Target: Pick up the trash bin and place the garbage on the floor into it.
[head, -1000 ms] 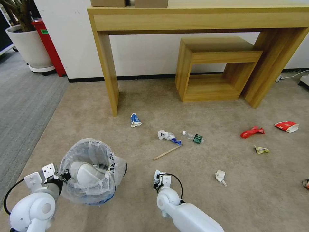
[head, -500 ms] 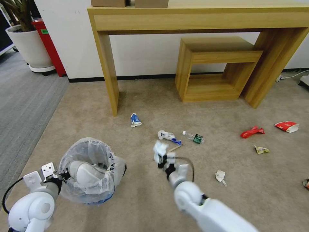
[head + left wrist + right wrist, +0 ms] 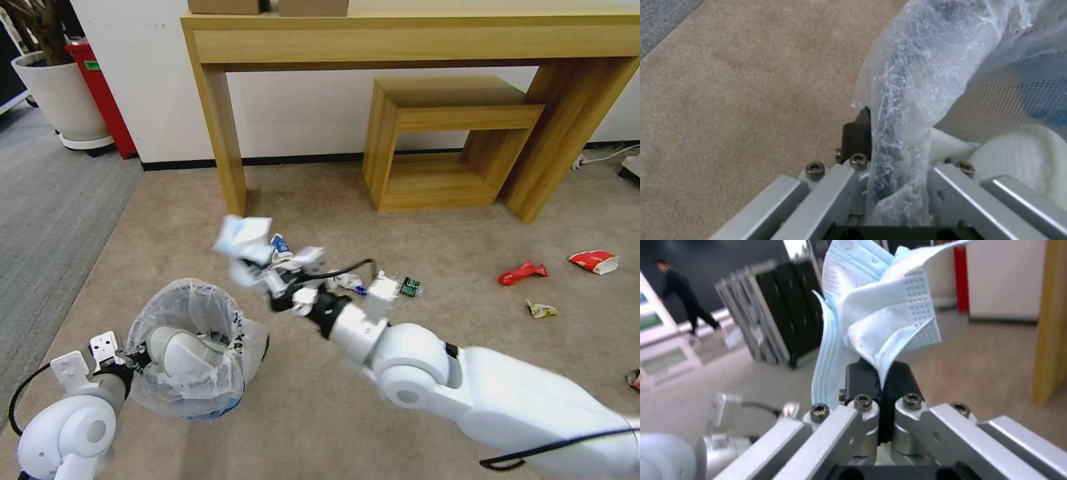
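Right gripper (image 3: 257, 272): we have it clenched on a crumpled mask (image 3: 880, 306), held in the air near the bin (image 3: 190, 347).
Mask: soft, light, floppy; we judge a fold pinch suffices.
Left gripper (image 3: 889, 166): clamped on the bin's bagged rim, over the floor (image 3: 320, 413).

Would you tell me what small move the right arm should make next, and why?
Probably carry on toward the robot's left until the right gripper, shut on the face mask, is over the trash bin, then let go. The mask hangs just beyond the rim, which the left gripper pinches.
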